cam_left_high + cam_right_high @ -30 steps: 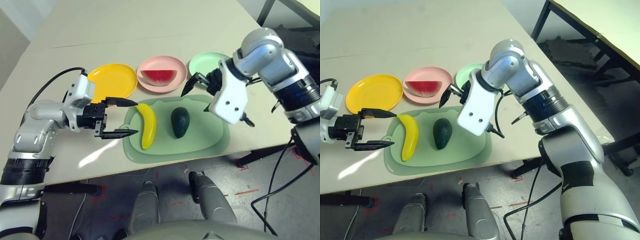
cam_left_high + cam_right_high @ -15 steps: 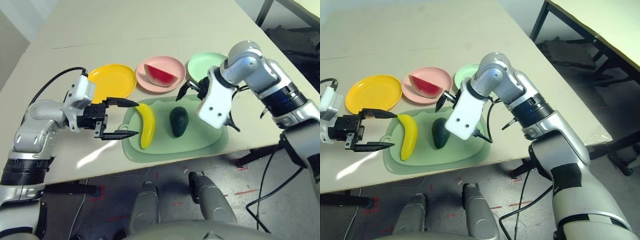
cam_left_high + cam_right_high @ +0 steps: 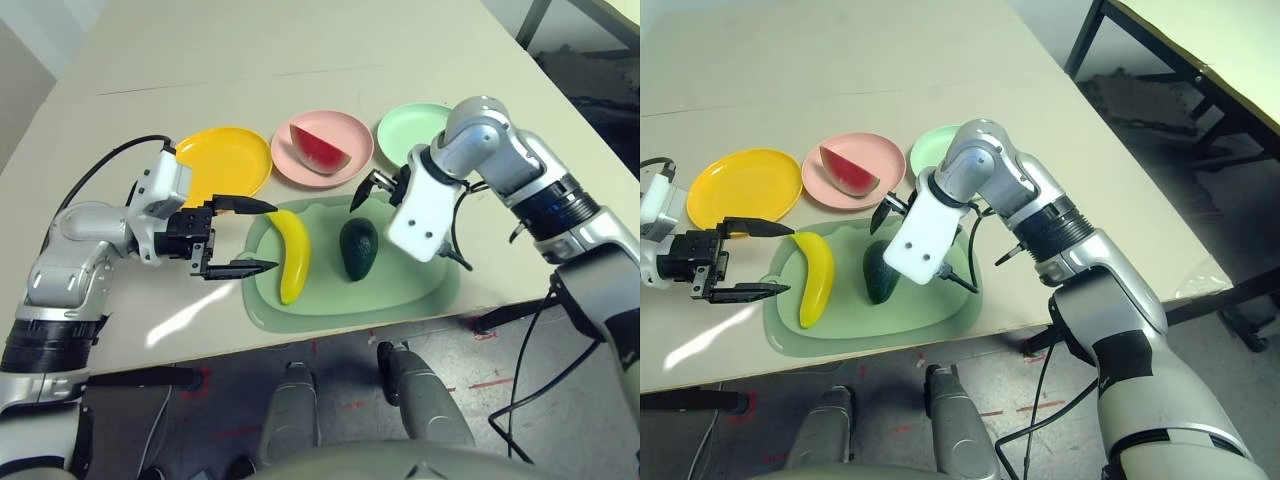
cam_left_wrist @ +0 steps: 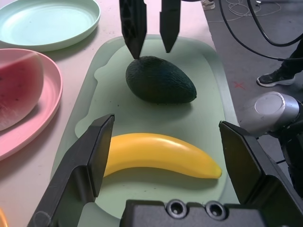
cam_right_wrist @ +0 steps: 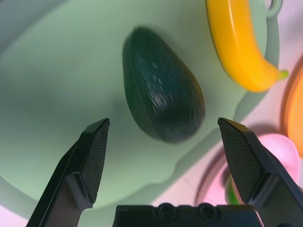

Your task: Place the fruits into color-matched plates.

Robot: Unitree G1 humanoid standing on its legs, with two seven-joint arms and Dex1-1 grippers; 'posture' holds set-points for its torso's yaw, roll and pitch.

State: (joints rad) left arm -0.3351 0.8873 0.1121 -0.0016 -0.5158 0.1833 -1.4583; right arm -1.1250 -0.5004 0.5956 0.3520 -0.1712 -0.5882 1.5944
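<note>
Fingers wide and empty on both grippers; the right gripper (image 3: 372, 190) has dropped toward the avocado (image 3: 358, 248), at the banana's (image 3: 292, 254) three o'clock, likely grasping next.

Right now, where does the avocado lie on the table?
In the left eye view the avocado lies on the pale green mat, to the right of the banana, with the open right pincer poised just above it.

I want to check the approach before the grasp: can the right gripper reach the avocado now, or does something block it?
Probably yes. The right gripper is open and hangs over the avocado, which lies on the mat. The banana lies apart from it, toward the left gripper, so nothing seems to block the way.
</note>
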